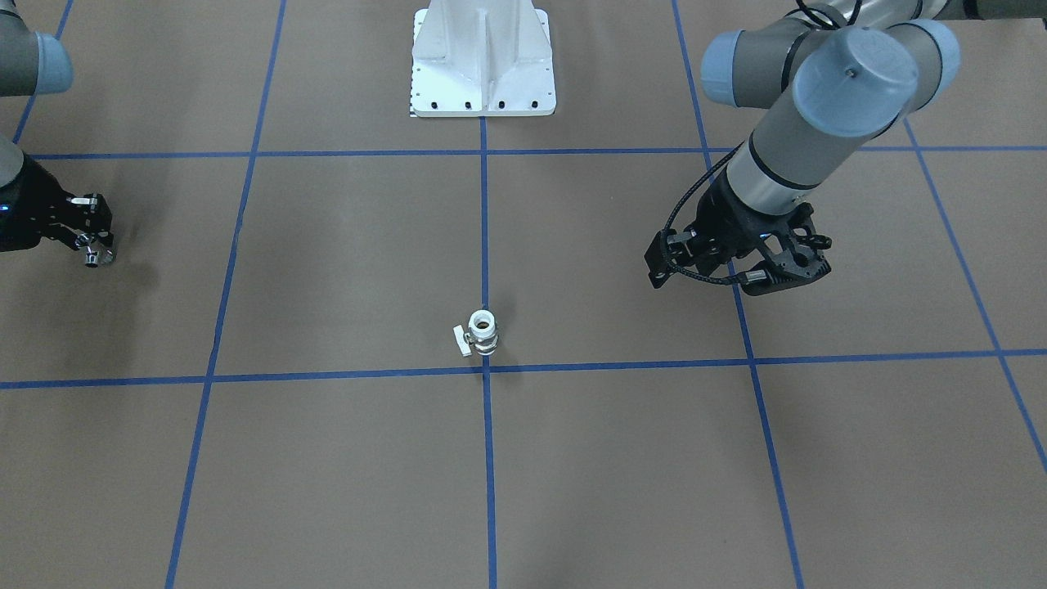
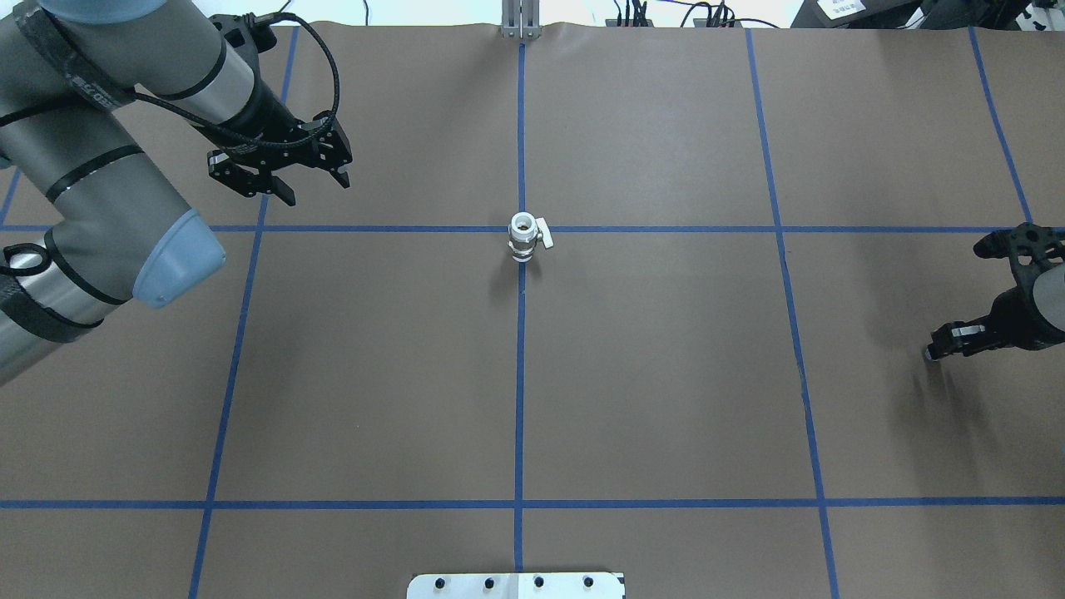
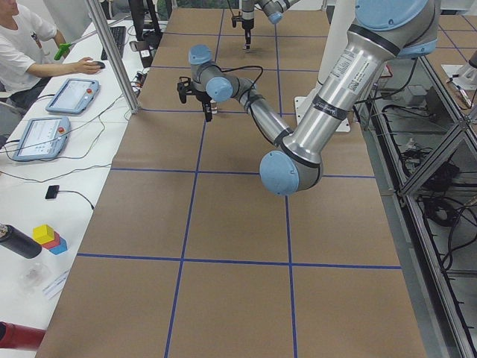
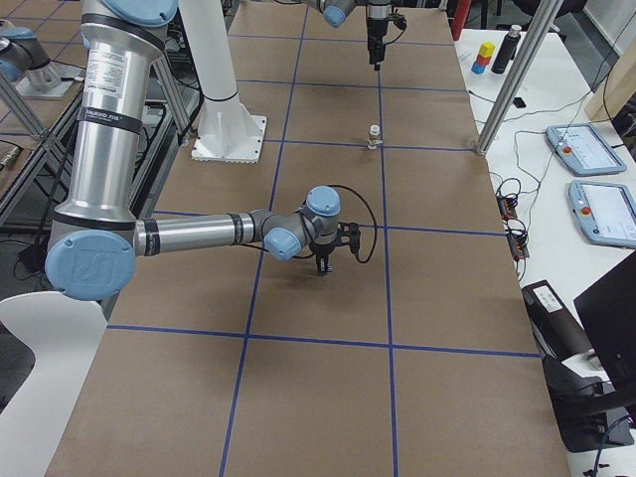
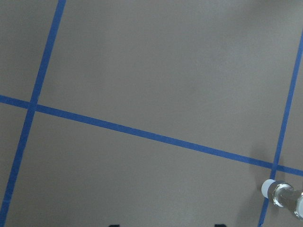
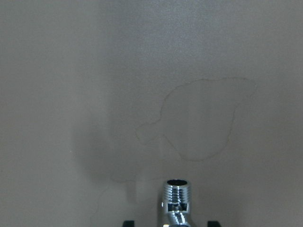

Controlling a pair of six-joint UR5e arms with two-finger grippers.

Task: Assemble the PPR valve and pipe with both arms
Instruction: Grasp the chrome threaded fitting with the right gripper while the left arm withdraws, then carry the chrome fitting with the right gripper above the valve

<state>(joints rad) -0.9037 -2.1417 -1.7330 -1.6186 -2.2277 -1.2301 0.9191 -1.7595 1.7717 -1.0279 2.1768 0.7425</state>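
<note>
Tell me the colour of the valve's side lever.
White; the lever shows best in the front-facing view.

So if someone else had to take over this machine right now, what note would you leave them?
Left hand: open and empty, hovering off to one side of the PPR valve.
Right hand: closing on the pipe, far out toward the robot's right end of the table.
PPR valve: standing upright on the table at the centre tape crossing, untouched.
Done: the right hand is at the pipe.
Left: finish gripping the pipe, grasp the valve with the left hand, bring the two parts together and join them.
</note>
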